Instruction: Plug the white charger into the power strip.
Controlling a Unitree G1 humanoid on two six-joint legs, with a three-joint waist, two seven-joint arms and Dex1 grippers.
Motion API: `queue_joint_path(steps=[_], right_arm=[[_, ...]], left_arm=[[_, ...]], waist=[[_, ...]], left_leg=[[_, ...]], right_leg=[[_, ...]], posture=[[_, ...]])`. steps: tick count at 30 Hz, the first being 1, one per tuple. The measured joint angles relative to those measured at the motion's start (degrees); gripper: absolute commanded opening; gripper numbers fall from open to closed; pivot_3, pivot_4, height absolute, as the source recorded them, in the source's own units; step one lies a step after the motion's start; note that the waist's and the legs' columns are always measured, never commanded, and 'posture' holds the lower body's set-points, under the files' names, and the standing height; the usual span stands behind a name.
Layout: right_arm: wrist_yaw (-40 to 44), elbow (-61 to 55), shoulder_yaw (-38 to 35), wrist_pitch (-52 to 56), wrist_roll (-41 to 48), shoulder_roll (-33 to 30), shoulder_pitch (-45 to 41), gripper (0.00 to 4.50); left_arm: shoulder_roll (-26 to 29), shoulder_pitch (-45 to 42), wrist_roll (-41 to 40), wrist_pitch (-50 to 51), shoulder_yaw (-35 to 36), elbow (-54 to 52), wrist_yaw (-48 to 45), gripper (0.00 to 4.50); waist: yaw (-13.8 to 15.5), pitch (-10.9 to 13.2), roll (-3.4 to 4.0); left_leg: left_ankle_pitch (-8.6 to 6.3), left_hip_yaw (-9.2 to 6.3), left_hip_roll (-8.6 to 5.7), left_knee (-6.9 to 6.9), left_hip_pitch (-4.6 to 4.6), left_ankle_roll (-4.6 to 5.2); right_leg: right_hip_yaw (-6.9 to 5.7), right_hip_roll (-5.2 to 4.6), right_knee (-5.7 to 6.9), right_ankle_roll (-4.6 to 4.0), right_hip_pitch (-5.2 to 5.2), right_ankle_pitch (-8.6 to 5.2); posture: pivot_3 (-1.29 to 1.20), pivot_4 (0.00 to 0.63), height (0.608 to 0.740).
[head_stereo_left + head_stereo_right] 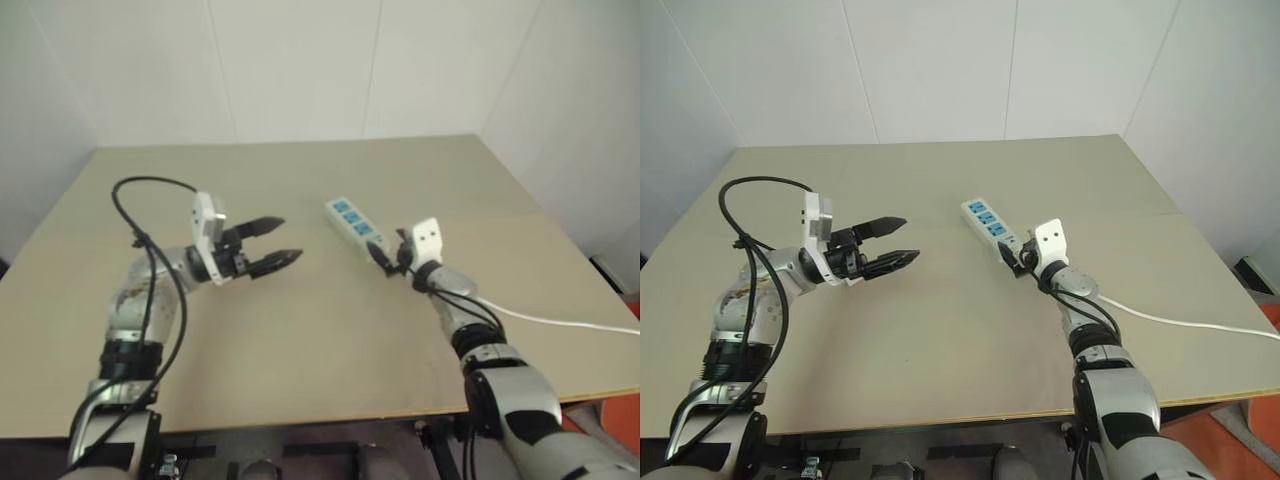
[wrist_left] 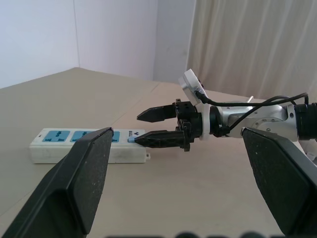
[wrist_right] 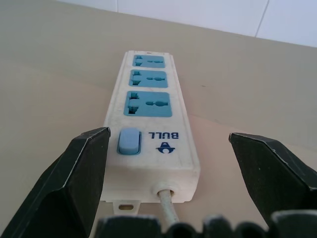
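White power strip (image 3: 148, 129) with three blue sockets and a blue switch (cord end nearest), flanked by open right gripper (image 1: 388, 256); left gripper (image 1: 280, 244) open, well apart.

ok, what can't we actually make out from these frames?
- Cord: its far end is cut off by the head view's right edge.
- Power strip: in the head views its cord end sits behind the right gripper; in the left wrist view a finger of the left gripper covers part of it.
- Contact: cannot tell whether the right gripper's lower finger touches the strip.
- Switch: on or off is unreadable.
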Motion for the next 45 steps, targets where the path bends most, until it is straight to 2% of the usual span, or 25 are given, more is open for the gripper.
queue_joint_path(steps=[6,25,30,37,45], right_arm=[[3.54,1.85,-0.8,-0.64,1.0,1.4,-0.1,4.45],[2.05,7.0,-0.94,-0.64,-0.84,2.06,-3.29,4.45],[2.59,7.44,-2.49,-0.27,-0.8,2.36,-3.6,3.36],[1.7,7.44,-2.29,-0.33,-1.58,2.57,-3.69,3.36],[11.01,0.3,-2.1,-0.99,-0.74,-0.1,1.76,3.36]], left_arm=[[-0.1,0.2,-0.11,0.11,-0.01,-0.42,0.12,4.5],[-0.17,0.99,-0.17,0.39,0.0,-1.84,0.75,4.5],[-0.18,2.11,-0.21,1.27,0.01,-2.58,1.02,4.5],[-0.34,2.15,-0.21,1.34,0.01,-2.99,1.65,4.5],[-0.35,2.43,-0.71,2.34,0.3,-4.32,1.77,4.5]], waist=[[-0.6,0.0,0.0],[-0.65,0.0,0.0],[-0.69,0.0,0.0],[-0.68,0.0,0.0],[-0.62,0.0,0.0]], left_leg=[[0.0,-0.02,0.0,0.0,-0.02,0.0],[0.0,-0.04,0.0,-0.01,-0.01,0.0],[0.0,-0.04,0.01,-0.02,-0.01,0.0],[0.0,-0.03,0.0,-0.02,-0.01,-0.01],[0.0,-0.04,-0.01,-0.02,-0.03,-0.01]], right_leg=[[0.0,-0.01,-0.01,0.0,-0.01,0.0],[0.0,0.0,0.0,0.0,-0.01,0.0],[0.0,0.01,0.0,0.0,-0.02,0.0],[0.0,0.0,0.01,0.0,-0.02,0.0],[0.0,-0.01,-0.02,0.0,-0.01,0.0]], posture=[[0.0,0.15,0.74],[0.0,0.15,0.74],[0.0,0.15,0.74],[0.0,0.15,0.74],[0.0,0.15,0.74]])
